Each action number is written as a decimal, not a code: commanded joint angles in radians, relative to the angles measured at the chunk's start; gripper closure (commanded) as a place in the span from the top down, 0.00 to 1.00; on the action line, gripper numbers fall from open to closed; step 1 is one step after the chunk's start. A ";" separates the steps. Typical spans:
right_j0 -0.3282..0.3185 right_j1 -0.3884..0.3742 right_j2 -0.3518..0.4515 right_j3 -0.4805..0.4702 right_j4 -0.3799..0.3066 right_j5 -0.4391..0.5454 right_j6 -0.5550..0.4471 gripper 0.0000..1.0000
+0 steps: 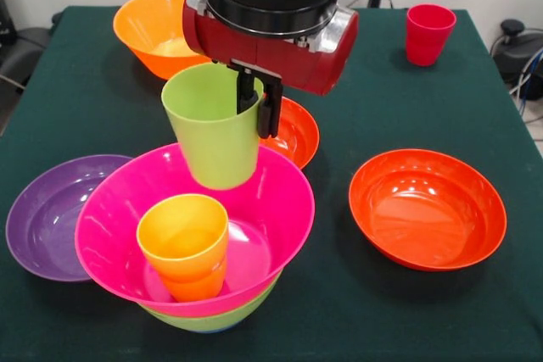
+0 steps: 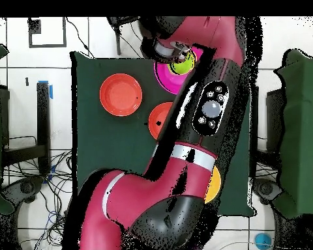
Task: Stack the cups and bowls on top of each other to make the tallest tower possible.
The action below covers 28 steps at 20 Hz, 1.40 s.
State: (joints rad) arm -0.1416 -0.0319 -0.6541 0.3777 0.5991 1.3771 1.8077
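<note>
desk (image 1: pixel 475 311): dark green cloth top
far side: deep orange bowl (image 1: pixel 153 27), red cup (image 1: pixel 428 33) upright
mid: 2 red-orange bowls (image 1: pixel 427 208) (image 1: pixel 297 131)
near: purple bowl (image 1: pixel 51 214) touching tower (image 1: pixel 199 247), blue bowl lowest

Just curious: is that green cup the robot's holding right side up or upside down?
Right side up, slightly tilted. The green cup shows its open mouth on top and narrower base below, and the gripper pinches its rim above the magenta bowl.

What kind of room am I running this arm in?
Probably a robotics lab, not a kitchen. A green-covered table holds only toy-bright plastic bowls and cups, loose cables trail over a tiled floor, and office chairs stand on both sides.
</note>
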 commanded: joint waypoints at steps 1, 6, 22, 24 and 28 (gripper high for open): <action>-0.010 0.059 0.107 0.020 -0.066 -0.067 -0.077 0.00; -0.011 0.066 0.104 0.015 -0.070 -0.069 -0.082 0.00; 0.002 0.071 0.117 0.037 -0.080 -0.098 -0.090 0.00; 0.005 0.045 0.121 0.055 -0.081 -0.072 -0.100 0.00; 0.018 -0.054 0.119 0.117 -0.091 0.014 -0.114 0.00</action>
State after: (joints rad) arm -0.1427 -0.0038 -0.6456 0.3757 0.5813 1.3412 1.8077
